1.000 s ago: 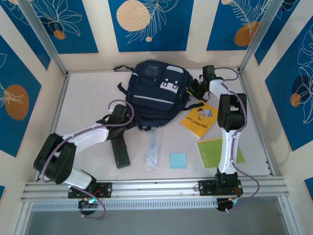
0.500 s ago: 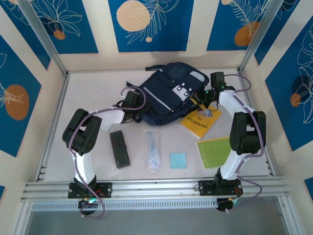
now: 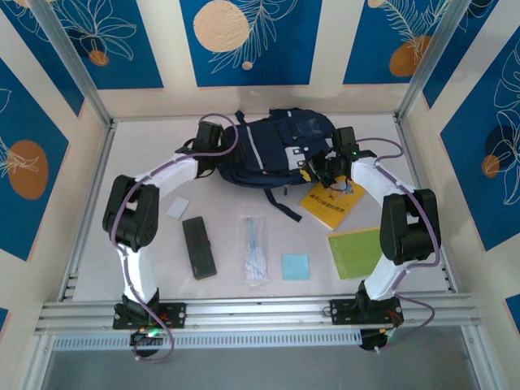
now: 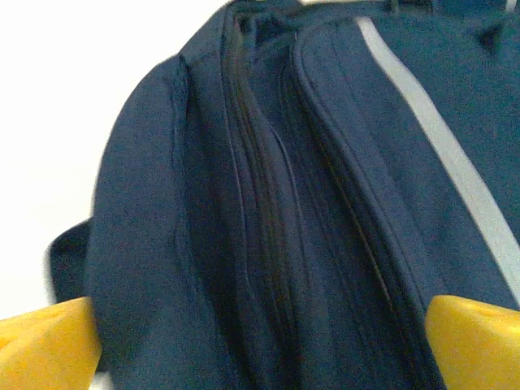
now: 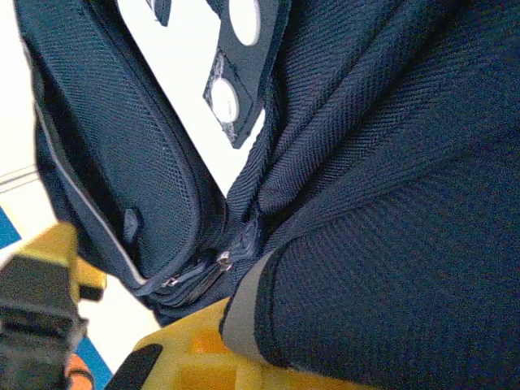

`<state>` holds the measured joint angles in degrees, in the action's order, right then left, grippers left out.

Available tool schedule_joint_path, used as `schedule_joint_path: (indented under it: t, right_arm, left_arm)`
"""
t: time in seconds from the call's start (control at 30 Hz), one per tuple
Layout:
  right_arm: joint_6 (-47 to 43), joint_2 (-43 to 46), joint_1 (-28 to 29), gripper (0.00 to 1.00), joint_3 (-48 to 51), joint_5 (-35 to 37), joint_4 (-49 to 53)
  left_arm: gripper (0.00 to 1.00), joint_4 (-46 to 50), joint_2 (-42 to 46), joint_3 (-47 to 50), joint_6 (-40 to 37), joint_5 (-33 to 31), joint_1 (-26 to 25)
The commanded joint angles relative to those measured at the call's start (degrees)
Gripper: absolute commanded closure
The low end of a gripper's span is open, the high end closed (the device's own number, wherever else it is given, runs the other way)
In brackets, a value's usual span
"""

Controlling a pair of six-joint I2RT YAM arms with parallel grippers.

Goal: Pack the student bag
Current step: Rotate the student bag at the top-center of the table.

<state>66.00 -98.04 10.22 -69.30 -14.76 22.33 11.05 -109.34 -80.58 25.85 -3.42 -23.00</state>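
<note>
The student bag (image 3: 276, 150), dark navy with a light grey stripe and small white patches, lies sideways at the back middle of the table. My left gripper (image 3: 213, 138) is at its left end and stands open. In the left wrist view its yellow fingertips (image 4: 49, 345) straddle the bag's zip folds (image 4: 268, 211) without pinching them. My right gripper (image 3: 325, 166) is at the bag's right end, shut on the bag. In the right wrist view navy fabric with a grey edge (image 5: 244, 313) lies across the yellow finger (image 5: 195, 357), next to a zip pull (image 5: 221, 260).
In front of the bag lie a yellow book (image 3: 331, 201), a green sheet (image 3: 357, 252), a small blue square (image 3: 296, 266), a clear sleeve of pens (image 3: 255, 248), a black case (image 3: 199, 248) and a small white card (image 3: 176, 208). Frame posts and walls edge the table.
The bag has turned from upright to lying sideways. My left arm swung up to its left end; my right gripper rose with the bag.
</note>
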Motion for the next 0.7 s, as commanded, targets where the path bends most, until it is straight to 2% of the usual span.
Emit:
schedule_joint_path:
  t: [0.0,0.1,0.2,0.33,0.43,0.57,0.67]
  right_arm:
    - [6.75,-0.94,0.67,1.00,-3.48,-1.33,-4.27]
    - [9.76,-1.95,0.96,1.00,-4.09,-1.05,-5.77]
    - [12.03,-3.00,1.90,1.00,-4.71,-1.14,-7.53]
    - [14.08,-4.76,3.79,1.00,-6.81,-1.44,-8.26]
    - [15.96,-5.32,4.87,1.00,-7.34,-1.63,-9.19]
    - [18.03,-4.99,5.62,1.00,-7.14,-1.82,-10.17]
    - [19.86,-4.31,5.71,1.00,-6.36,-2.75,-10.96]
  left_arm:
    - [0.00,11.97,10.24,4.05,-11.04,-0.97,-0.37]
    - [0.00,16.91,15.95,7.14,-11.23,0.71,-0.46]
    - [0.00,18.67,20.21,9.18,-7.13,4.36,-1.76]
    - [0.01,8.79,23.98,14.87,1.48,8.94,-7.15]
    - [0.09,1.72,22.85,16.89,5.77,8.45,-11.89]
    - [0.28,-5.04,18.45,16.61,7.22,6.09,-16.34]
    - [0.30,-9.42,14.45,15.83,5.14,1.69,-18.48]
